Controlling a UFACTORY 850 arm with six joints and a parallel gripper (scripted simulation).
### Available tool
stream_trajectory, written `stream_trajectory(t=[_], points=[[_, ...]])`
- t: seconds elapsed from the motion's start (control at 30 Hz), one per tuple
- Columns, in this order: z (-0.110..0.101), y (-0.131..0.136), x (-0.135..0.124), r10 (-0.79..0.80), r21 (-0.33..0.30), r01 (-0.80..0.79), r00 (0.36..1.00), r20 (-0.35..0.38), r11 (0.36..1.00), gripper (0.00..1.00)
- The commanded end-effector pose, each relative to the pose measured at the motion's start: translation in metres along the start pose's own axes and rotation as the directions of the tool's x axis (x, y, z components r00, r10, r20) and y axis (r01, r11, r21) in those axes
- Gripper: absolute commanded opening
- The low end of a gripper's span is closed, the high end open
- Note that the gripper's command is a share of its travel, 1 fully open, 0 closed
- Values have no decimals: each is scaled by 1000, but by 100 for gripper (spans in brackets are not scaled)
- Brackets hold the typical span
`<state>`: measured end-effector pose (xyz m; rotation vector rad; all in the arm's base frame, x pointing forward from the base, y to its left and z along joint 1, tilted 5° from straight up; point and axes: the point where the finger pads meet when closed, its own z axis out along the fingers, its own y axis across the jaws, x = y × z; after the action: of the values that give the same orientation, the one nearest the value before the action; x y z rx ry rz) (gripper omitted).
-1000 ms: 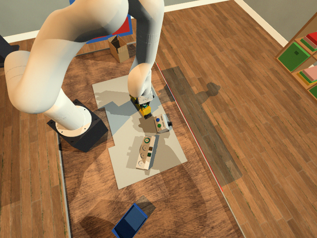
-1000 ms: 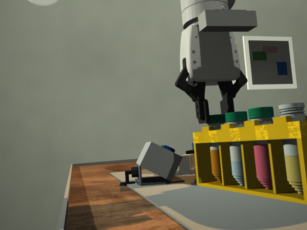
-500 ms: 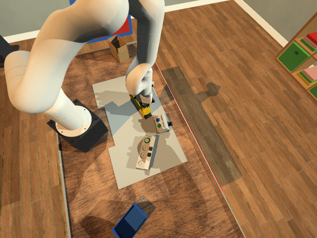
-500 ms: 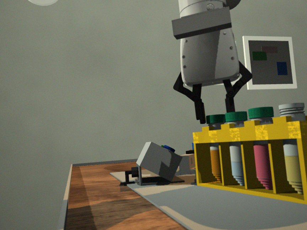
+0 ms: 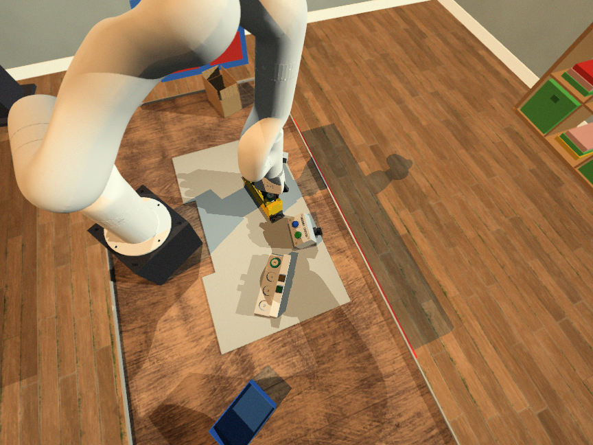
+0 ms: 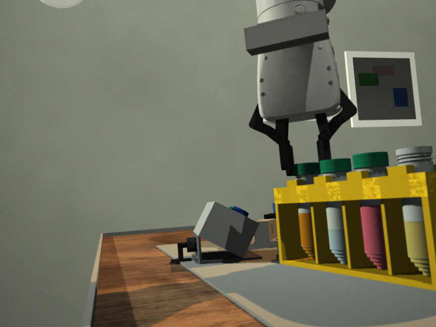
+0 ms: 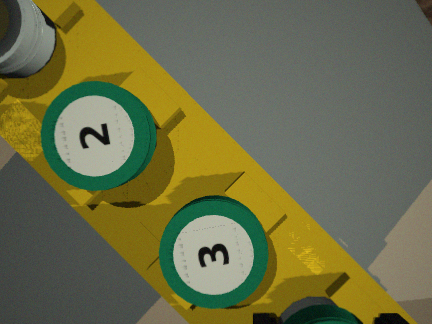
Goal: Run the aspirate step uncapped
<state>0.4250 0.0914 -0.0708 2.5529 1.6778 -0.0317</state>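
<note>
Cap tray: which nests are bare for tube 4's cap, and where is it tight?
Nests 2, 3 and 4 are bare; nest 1 holds a green cap. Tight: between yellow rack and key housing, where the gripper is shut on tube 4's cap.

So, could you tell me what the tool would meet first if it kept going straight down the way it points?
It already has it: the tool points straight down and is shut on the tube 4 cap. Pushing further would likely only press that cap onto its tube.

The top view looks steeply down on the whole table; the exterior sits low (near tabletop height); the wrist looks straight down, close. All 3 share the yellow rack.
</note>
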Motion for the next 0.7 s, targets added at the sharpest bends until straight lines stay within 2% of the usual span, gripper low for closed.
stream_trajectory(t=[0.0, 0.03, 0.13, 0.27, 0.47, 0.53, 0.67], points=[[0, 0, 0, 1, -18, -2, 1000, -29, 1000, 0], [0, 0, 0, 1, -18, -2, 1000, -29, 1000, 0], [0, 0, 0, -148, -22, 148, 989, -26, 989, 0], [0, 0, 0, -342, -26, 341, 940, -21, 940, 0], [0, 0, 0, -604, -31, 603, 797, -12, 797, 0], [0, 0, 0, -604, -31, 603, 797, -12, 797, 0], [-1, 0, 0, -750, -33, 750, 661, -6, 661, 0]])
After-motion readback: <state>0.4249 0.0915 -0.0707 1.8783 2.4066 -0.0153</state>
